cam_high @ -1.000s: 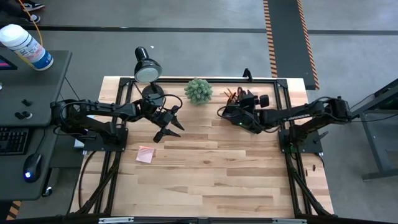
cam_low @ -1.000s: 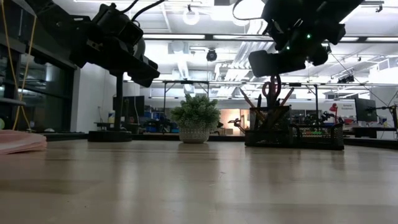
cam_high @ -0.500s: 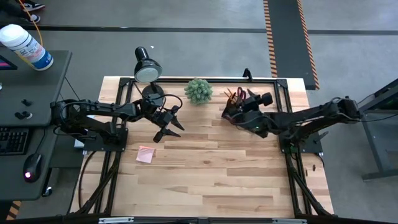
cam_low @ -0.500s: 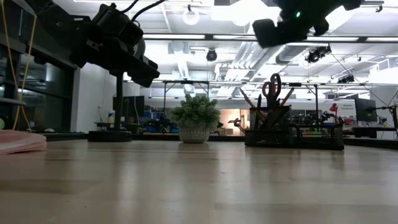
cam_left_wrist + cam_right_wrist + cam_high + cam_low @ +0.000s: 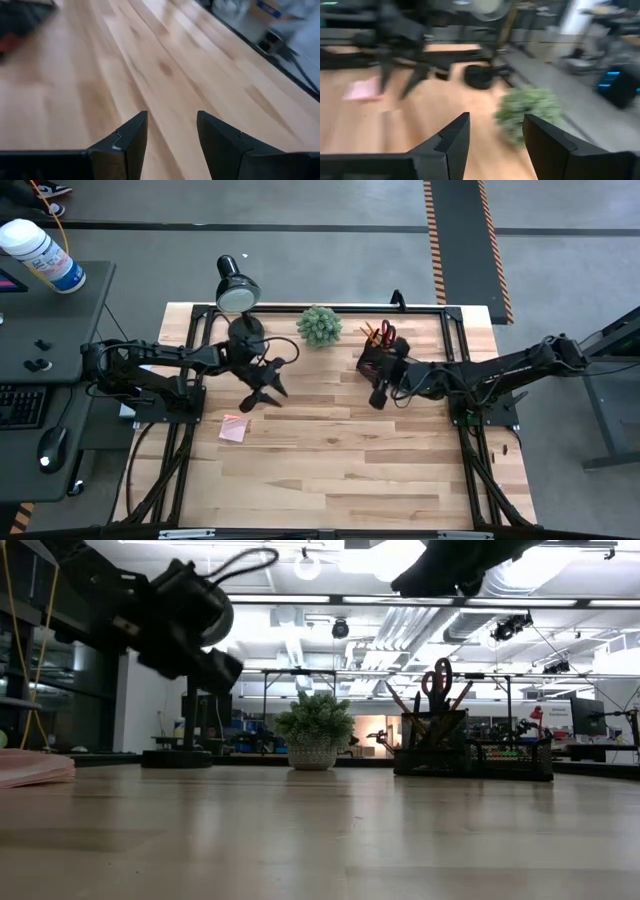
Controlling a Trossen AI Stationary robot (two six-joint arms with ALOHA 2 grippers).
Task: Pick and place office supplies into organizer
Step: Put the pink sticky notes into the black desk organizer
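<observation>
Left tool (image 5: pixel 262 392): we see it spread open, empty, upper right of the sticky-note pad (image 5: pixel 235 428).
Right tool (image 5: pixel 378 393): open, empty, just below the organizer (image 5: pixel 375 356).

Two matte-black, multi-jointed arms, looped with thin dark cables. The left hand (image 5: pixel 263 388) and right hand (image 5: pixel 377 393) each end in two dark, angular, wedge-shaped fingers (image 5: pixel 131 135) with stepped inner edges.

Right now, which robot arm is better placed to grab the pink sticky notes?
Probably the left. The left gripper hangs open just above the pink sticky-note pad, on its own side. The right gripper, also open, sits by the organizer, much farther away.
</observation>
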